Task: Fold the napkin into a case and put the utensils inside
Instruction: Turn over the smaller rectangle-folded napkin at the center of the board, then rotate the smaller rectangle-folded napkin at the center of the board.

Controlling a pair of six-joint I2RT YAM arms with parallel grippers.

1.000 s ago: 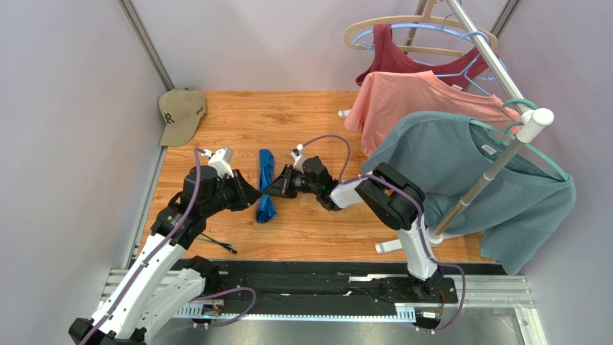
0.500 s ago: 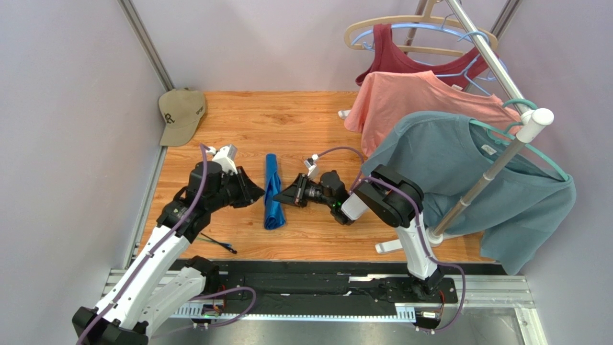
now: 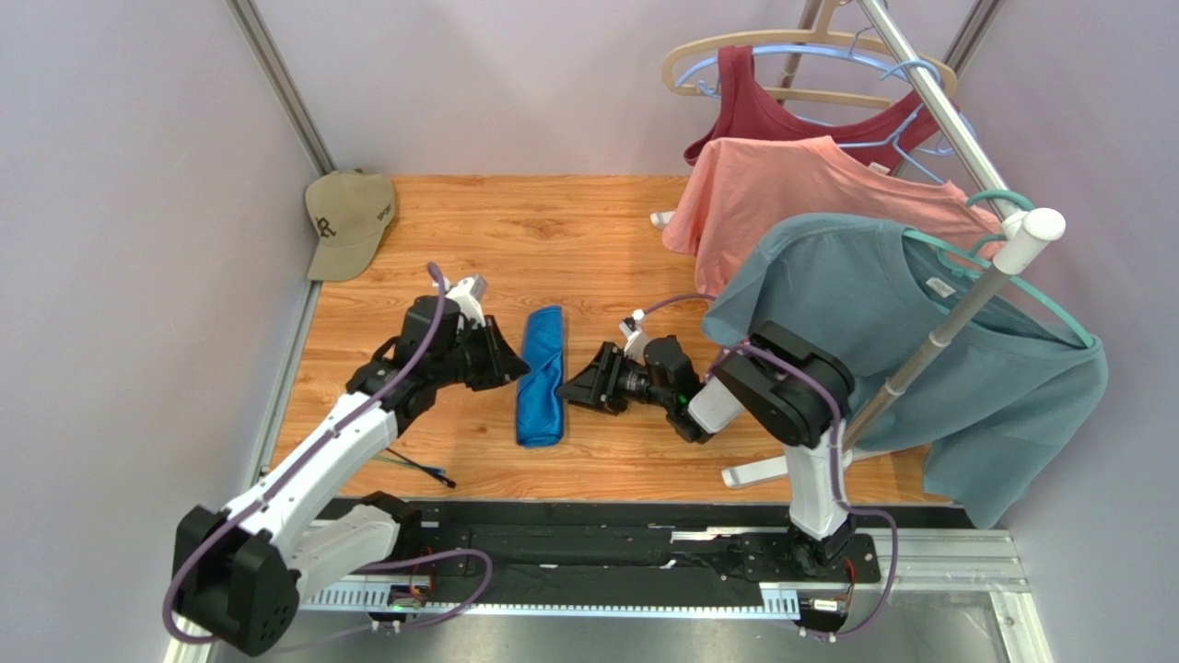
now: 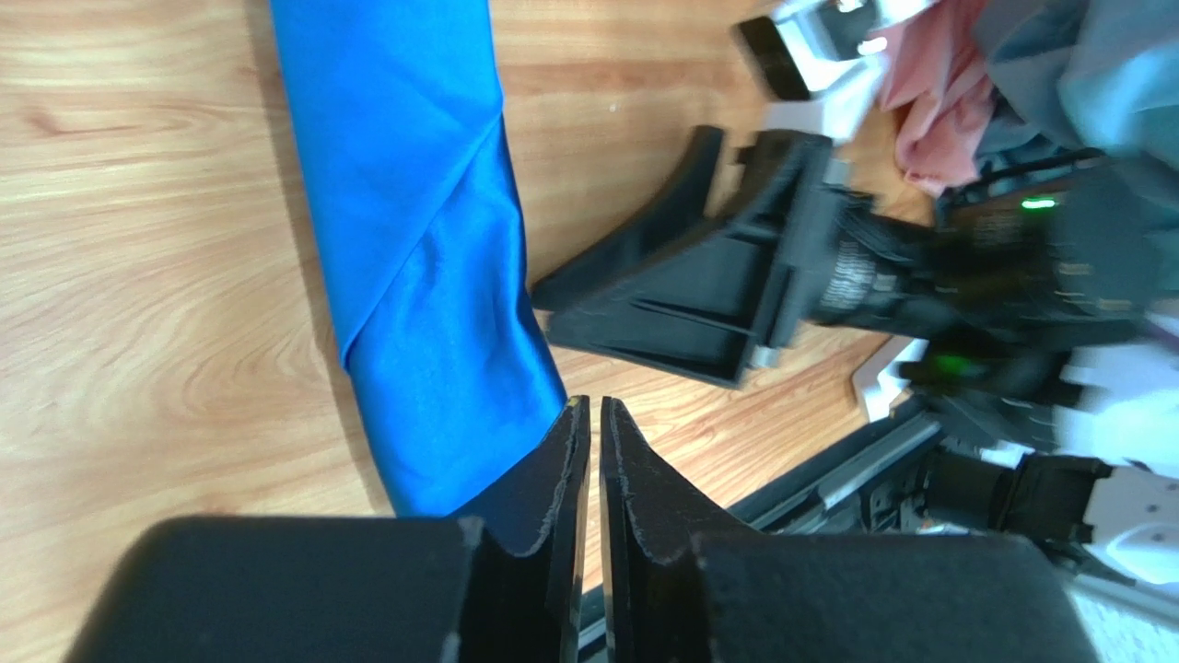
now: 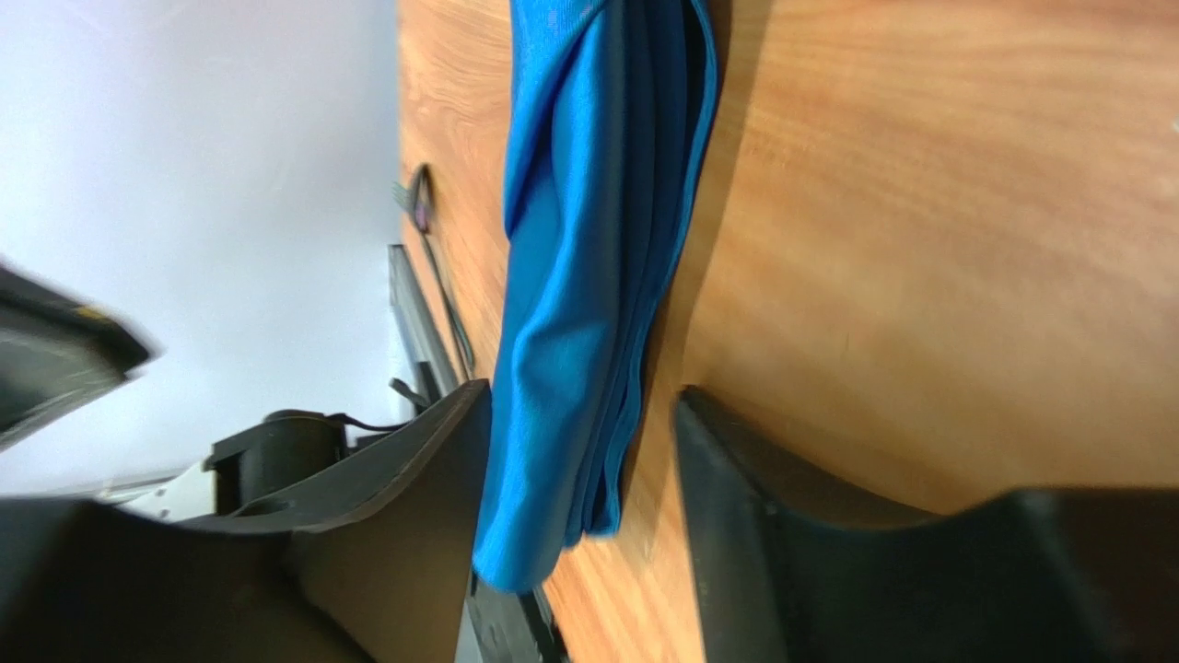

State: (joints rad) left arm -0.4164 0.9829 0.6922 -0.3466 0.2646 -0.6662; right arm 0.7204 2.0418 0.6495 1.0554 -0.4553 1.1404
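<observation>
The napkin (image 3: 543, 376) lies flat on the wooden table (image 3: 554, 235) as a narrow royal-blue case, running near to far. My left gripper (image 3: 518, 370) sits at its left edge. In the left wrist view its jaws (image 4: 595, 404) are shut to a thin slit with only wood showing between them, and the cloth (image 4: 415, 249) lies just beside the tips. My right gripper (image 3: 576, 391) is at the cloth's right edge and stands open; in the right wrist view the near end of the cloth (image 5: 581, 276) lies loose between the spread fingers (image 5: 581, 391). The utensils (image 3: 419, 470), thin dark sticks, lie near the table's front left edge.
A tan cap (image 3: 346, 214) lies at the far left corner. A clothes rack on the right carries a teal-grey T-shirt (image 3: 900, 346), a pink shirt (image 3: 789, 194) and a maroon top (image 3: 775, 118); its white foot (image 3: 754, 473) rests by the right arm. A grey wall borders the left.
The right gripper carried the cloth rightward and laid it flat. The right gripper has opened and released the cloth. The left jaws stay nearly together.
</observation>
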